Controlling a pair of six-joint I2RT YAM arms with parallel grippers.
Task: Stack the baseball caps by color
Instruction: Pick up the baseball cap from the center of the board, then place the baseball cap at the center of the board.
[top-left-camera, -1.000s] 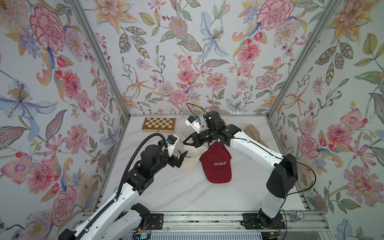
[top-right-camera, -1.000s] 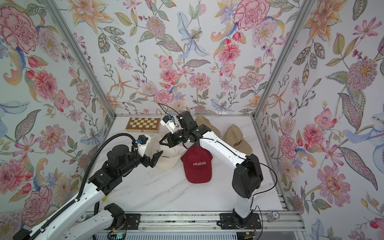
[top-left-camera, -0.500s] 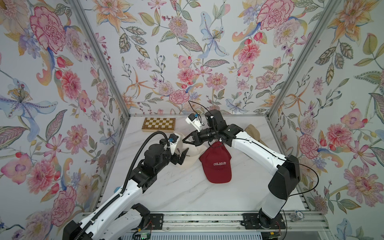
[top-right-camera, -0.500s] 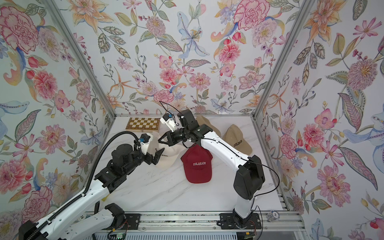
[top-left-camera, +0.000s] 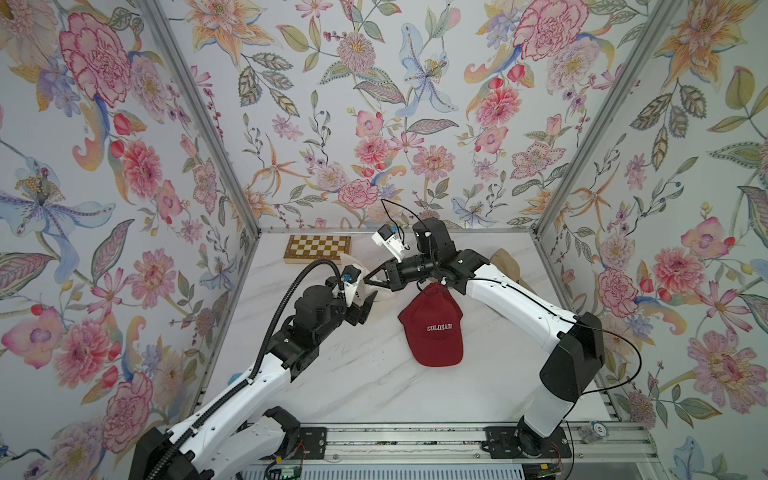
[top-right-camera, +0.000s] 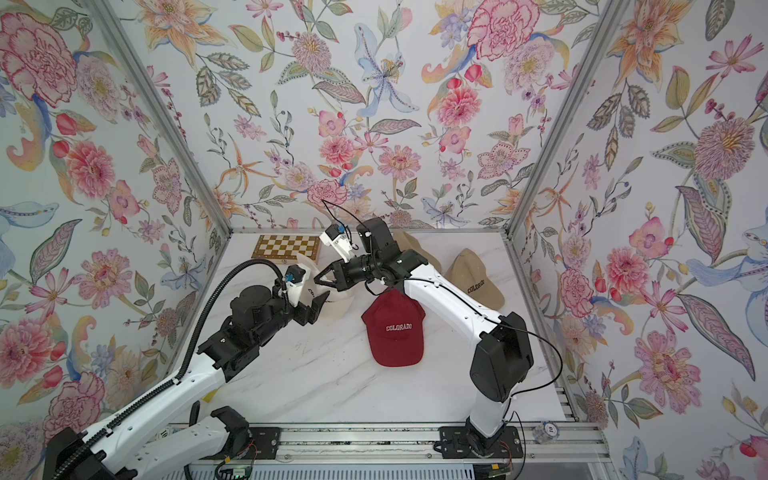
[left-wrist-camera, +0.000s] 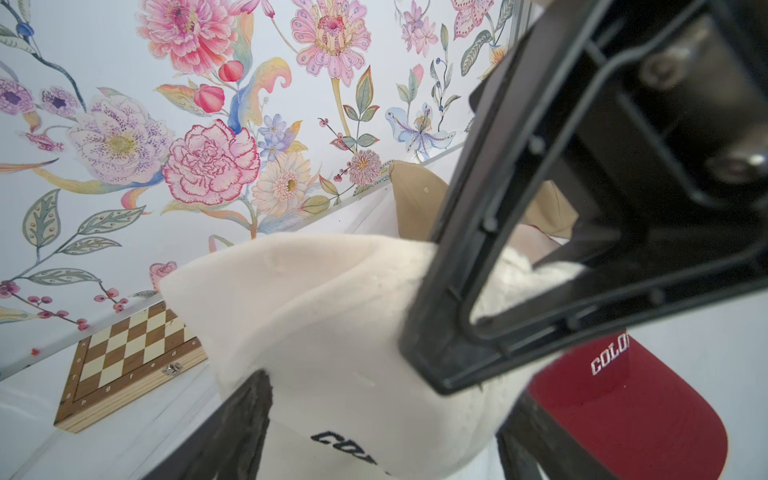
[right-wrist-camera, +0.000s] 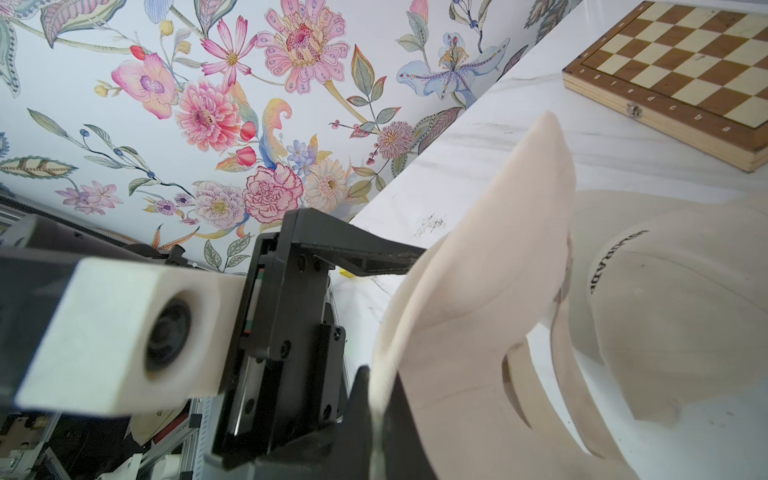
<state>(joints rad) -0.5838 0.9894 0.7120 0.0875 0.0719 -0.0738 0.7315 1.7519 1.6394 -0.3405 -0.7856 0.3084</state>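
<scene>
Two cream baseball caps lie together at the table's middle left. The upper cream cap (right-wrist-camera: 478, 299) is pinched at its edge by my right gripper (right-wrist-camera: 374, 386), which is shut on it and holds its brim tilted up. The lower cream cap (right-wrist-camera: 673, 282) shows dark lettering. My left gripper (left-wrist-camera: 386, 415) is open, and its fingers (left-wrist-camera: 249, 415) straddle the cream crown (left-wrist-camera: 332, 324). In both top views the two grippers (top-left-camera: 368, 303) (top-right-camera: 318, 279) meet tip to tip over the cream caps (top-right-camera: 338, 305). A dark red cap (top-left-camera: 434, 328) (top-right-camera: 397, 332) lies flat under the right forearm.
Two tan caps (top-right-camera: 478, 278) (top-right-camera: 409, 245) sit at the back right, partly behind the right arm. A folded wooden chessboard (top-left-camera: 318, 248) (left-wrist-camera: 129, 361) lies at the back left by the wall. Flowered walls enclose three sides.
My left gripper has reached forward around the cream caps and its jaws have narrowed a little. My right gripper stays shut on the cream cap and has risen slightly.
</scene>
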